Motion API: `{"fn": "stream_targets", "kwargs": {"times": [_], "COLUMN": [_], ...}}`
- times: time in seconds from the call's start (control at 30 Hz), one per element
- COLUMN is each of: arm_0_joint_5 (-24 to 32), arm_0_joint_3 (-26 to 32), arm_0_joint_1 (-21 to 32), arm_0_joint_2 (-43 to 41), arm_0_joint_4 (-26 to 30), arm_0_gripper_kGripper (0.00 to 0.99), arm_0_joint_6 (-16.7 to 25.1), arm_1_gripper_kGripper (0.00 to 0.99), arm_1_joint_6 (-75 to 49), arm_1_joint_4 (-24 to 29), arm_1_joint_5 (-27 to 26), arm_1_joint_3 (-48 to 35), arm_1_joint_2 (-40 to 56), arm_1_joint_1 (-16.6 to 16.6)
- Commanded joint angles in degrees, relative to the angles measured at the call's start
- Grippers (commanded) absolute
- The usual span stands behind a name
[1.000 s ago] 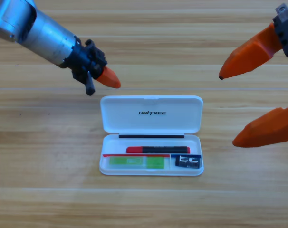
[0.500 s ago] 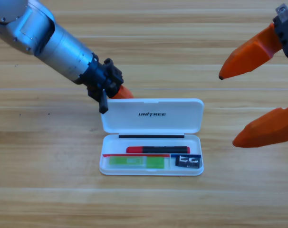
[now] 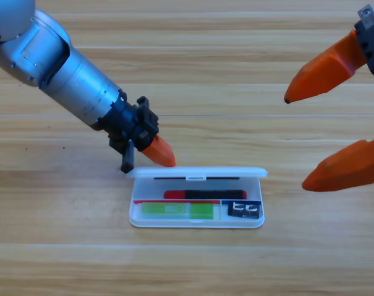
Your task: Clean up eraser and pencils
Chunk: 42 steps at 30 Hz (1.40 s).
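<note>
Our left arm comes in from the upper left corner and slants down toward the middle, its left gripper [image 3: 155,153] low there, orange tip pointing down and right; we cannot quite tell how its jaws stand. Our right gripper [image 3: 310,139] waits at the right edge, cut off, its two orange jaws spread wide apart.

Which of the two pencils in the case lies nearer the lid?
The red-and-black pencil: it lies in the rear slot by the half-closed lid. The green pencil sits in the front slot.
</note>
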<state>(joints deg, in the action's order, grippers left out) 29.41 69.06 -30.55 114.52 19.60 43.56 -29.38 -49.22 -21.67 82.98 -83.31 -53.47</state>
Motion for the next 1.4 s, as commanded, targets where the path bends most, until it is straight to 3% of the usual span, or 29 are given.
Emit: {"fn": "stream_targets", "kwargs": {"times": [0.03,0.63,1.4], "arm_0_joint_5": [0.5,-0.7,-3.6], "arm_0_joint_3": [-2.4,-5.4,-11.8], "arm_0_joint_1": [-3.3,-5.6,-5.6], "arm_0_joint_2": [-1.1,-0.4,3.0], "arm_0_joint_4": [0.7,-1.0,-9.2], "arm_0_gripper_kGripper": [0.000,0.000,0.000], "arm_0_joint_6": [0.7,1.4,1.6], "arm_1_gripper_kGripper": [0.946,0.946,0.946], "arm_1_joint_6": [0.6,0.9,1.0], "arm_1_joint_4": [1.7,1.7,1.7], "arm_1_joint_5": [-0.6,-1.0,-1.2], "arm_1_joint_3": [-1.2,-1.0,-1.1], "arm_1_joint_2": [0.5,0.3,-0.1], "arm_1_joint_1": [1.5,1.5,1.5]}}
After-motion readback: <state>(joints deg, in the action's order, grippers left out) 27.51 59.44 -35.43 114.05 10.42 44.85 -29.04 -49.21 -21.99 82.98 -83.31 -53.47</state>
